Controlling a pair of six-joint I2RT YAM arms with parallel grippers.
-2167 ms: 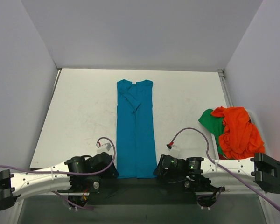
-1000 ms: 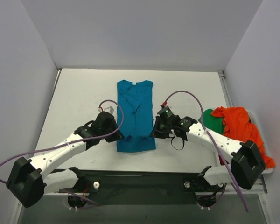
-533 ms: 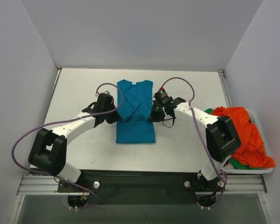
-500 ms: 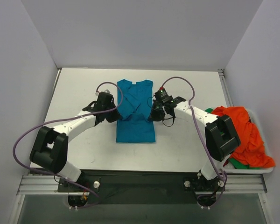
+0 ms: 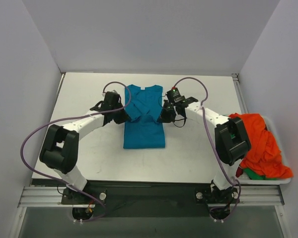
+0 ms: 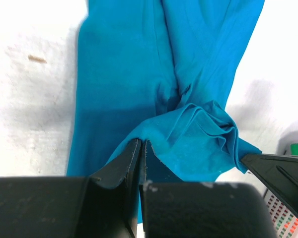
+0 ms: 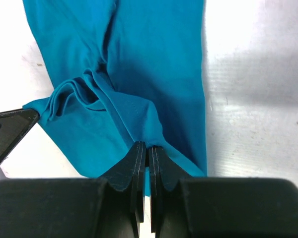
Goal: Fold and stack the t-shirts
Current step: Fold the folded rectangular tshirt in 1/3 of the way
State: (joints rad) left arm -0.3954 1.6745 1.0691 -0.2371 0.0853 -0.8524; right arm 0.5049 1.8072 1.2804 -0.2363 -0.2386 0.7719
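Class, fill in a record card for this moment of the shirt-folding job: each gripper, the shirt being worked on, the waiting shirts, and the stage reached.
left gripper: shut on the teal-blue t-shirt, at its left side
right gripper: shut on the same shirt, at its right side
teal-blue t-shirt: a strip being doubled over on the table, pinched cloth raised and bunched between the grippers
orange-red t-shirt: crumpled heap at the table's right edge
green t-shirt: mostly hidden under the orange-red one
stage: fold in progress; nothing stacked yet
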